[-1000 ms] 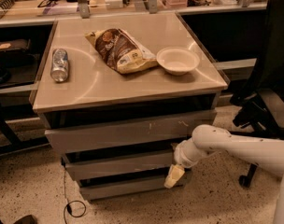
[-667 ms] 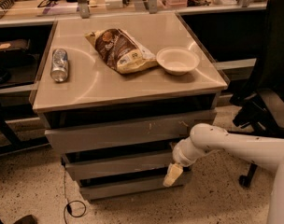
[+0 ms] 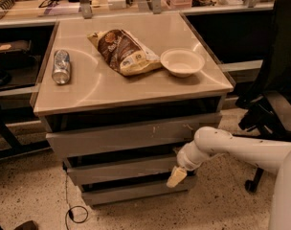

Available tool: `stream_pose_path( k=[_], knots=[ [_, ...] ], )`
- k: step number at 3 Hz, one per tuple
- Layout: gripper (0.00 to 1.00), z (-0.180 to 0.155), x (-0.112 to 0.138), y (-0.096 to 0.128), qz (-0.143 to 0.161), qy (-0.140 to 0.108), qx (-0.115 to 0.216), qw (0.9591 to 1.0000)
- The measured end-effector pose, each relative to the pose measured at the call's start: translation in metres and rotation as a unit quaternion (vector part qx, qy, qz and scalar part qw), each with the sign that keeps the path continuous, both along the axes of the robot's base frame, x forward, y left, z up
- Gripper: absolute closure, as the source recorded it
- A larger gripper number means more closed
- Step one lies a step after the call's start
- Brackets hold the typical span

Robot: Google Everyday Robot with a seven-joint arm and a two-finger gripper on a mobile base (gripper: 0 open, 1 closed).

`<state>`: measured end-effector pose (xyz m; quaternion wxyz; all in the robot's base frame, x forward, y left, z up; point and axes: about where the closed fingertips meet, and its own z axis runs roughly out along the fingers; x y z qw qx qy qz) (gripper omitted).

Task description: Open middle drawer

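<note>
The middle drawer (image 3: 121, 170) is the plain grey front between a taller scratched front (image 3: 126, 137) above and a narrower front (image 3: 136, 192) below. It stands out a little from the cabinet, with a dark gap above it. My gripper (image 3: 176, 176), cream-tipped on a white arm coming in from the right, is at the right end of the middle drawer's front, pointing down at its lower edge.
On the beige cabinet top (image 3: 97, 95) lie a silver can (image 3: 61, 66), a brown snack bag (image 3: 124, 51) and a white bowl (image 3: 182, 62). A black office chair (image 3: 274, 95) stands close on the right. A cable (image 3: 76, 213) loops on the speckled floor.
My gripper has barely moved but has started closing at the right end of the middle drawer. The drawers and tabletop items have not visibly moved.
</note>
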<state>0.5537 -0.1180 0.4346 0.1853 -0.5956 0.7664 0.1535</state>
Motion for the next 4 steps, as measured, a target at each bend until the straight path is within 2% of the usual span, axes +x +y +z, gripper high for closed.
stream_pose_path(
  k=[3,4],
  knots=[
    [0.89,-0.0001,0.0000,0.0001,0.000,0.000,0.000,1.0000],
    [1.00,-0.0001,-0.0001,0.0001,0.000,0.000,0.000,1.0000]
  ],
)
